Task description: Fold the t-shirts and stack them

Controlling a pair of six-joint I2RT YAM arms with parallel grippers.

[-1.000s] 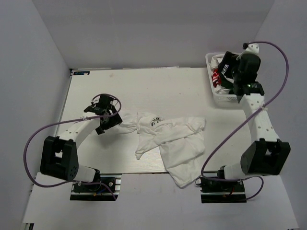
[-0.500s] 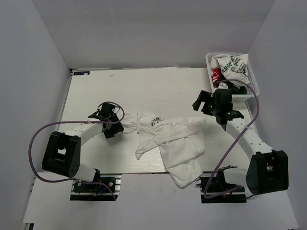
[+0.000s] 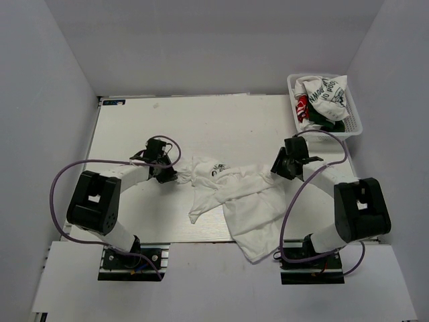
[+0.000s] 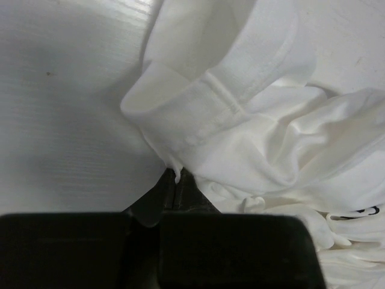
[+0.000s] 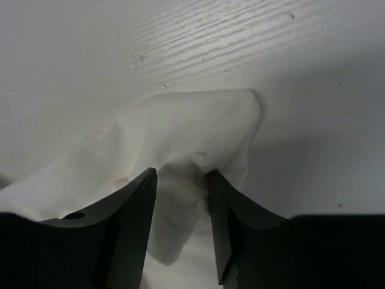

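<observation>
One white t-shirt (image 3: 234, 191) lies crumpled in the middle of the table, a small dark print showing near its collar. My left gripper (image 3: 171, 174) sits low at the shirt's left edge. In the left wrist view the left gripper (image 4: 175, 179) is shut, pinching a hem of the cloth (image 4: 240, 114). My right gripper (image 3: 280, 168) is at the shirt's right corner. In the right wrist view the right gripper (image 5: 180, 176) is open, its jaws straddling a raised fold of the white cloth (image 5: 192, 123). More t-shirts (image 3: 326, 92) with black lettering and a red patch fill a basket.
The white basket (image 3: 294, 113) stands at the table's back right corner. The shirt's lower part hangs over the table's near edge (image 3: 258, 245). Grey walls close in the left, back and right sides. Purple cables loop from both arms.
The left gripper slid to the shirt's left edge and shut on it. The right arm swung from the basket down to the shirt's right corner, and its jaws have narrowed around a fold.
</observation>
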